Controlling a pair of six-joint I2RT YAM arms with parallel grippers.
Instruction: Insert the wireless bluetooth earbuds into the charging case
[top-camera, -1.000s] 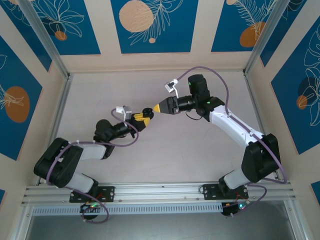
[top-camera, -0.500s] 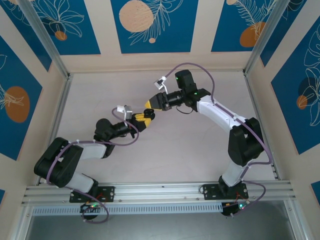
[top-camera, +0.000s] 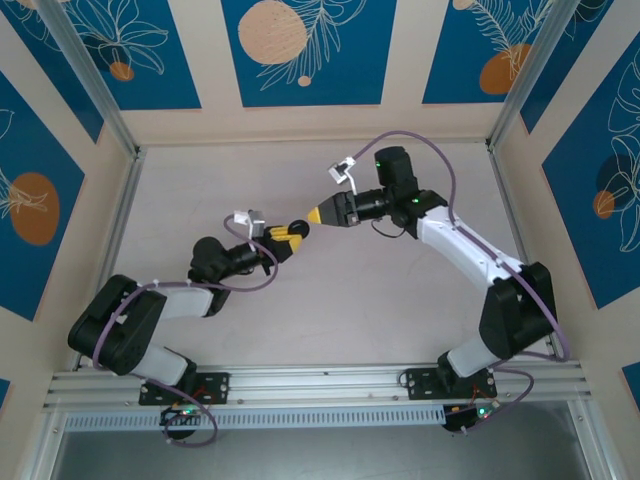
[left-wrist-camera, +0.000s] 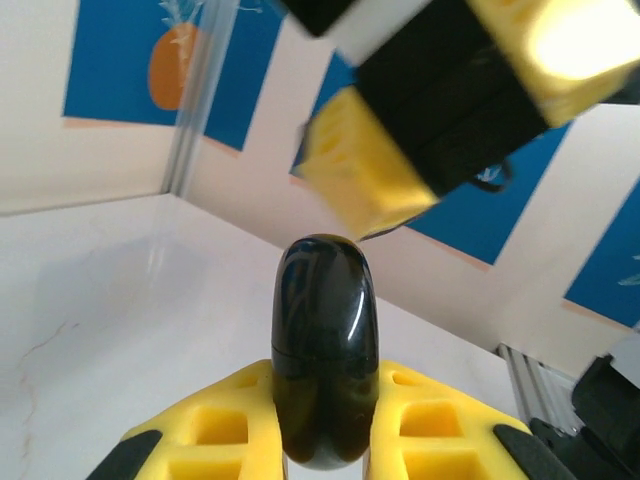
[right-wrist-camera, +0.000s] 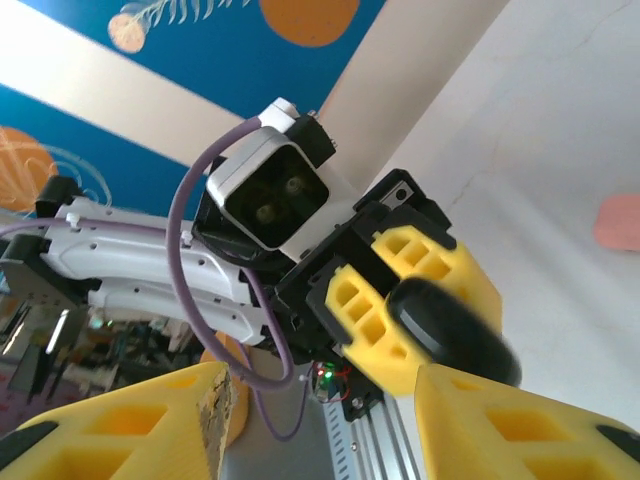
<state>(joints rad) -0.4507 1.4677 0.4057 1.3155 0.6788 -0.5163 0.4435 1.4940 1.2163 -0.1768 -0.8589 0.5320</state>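
**A:** Where is the charging case (left-wrist-camera: 325, 370) on your screen?

**B:** Look near the middle of the top view, a little up and to the left. Your left gripper (top-camera: 287, 237) has it. Its jaws are closed tight on the lower part of the case. The round black top sticks out past the yellow fingers (left-wrist-camera: 240, 390).

**A:** And your right gripper (top-camera: 308, 217)?

**B:** It points at the case from the upper right, tip just beside tip. I cannot tell you if they touch. Its jaws stand apart with a wide gap. In the right wrist view you see the case through that gap.

**A:** Is anything on the table (top-camera: 350, 310)?

**B:** A small pink shape (right-wrist-camera: 618, 222) lies on it, at the right edge of the right wrist view. It is too blurry for me to tell you what it is.
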